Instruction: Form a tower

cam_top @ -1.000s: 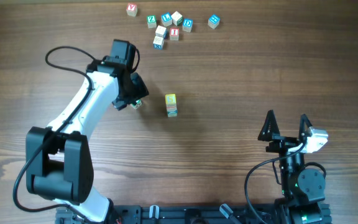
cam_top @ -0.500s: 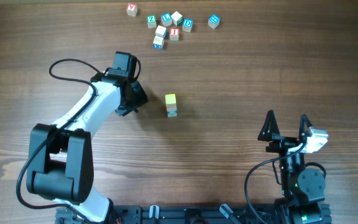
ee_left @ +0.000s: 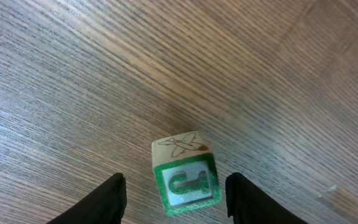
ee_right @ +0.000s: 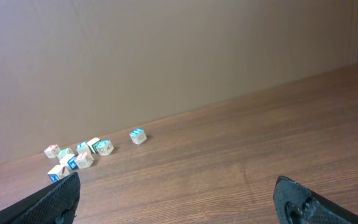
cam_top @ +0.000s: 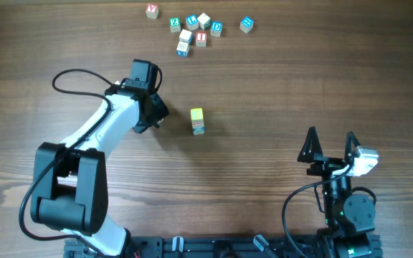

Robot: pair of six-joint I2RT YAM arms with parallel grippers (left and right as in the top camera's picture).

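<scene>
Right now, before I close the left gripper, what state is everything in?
Green-faced wooden cube: on the table, ungripped.
Left gripper: open, straddling that cube with a gap on each side.
Slim wooden cube tower: upright, yellow cube on top, untouched.
Right gripper: open, empty.
Loose wooden letter cubes: grouped at the table's far side, untouched.

One tower (cam_top: 197, 121), nine clustered cubes (cam_top: 201, 39) — one green cube (ee_left: 185, 180).
</scene>
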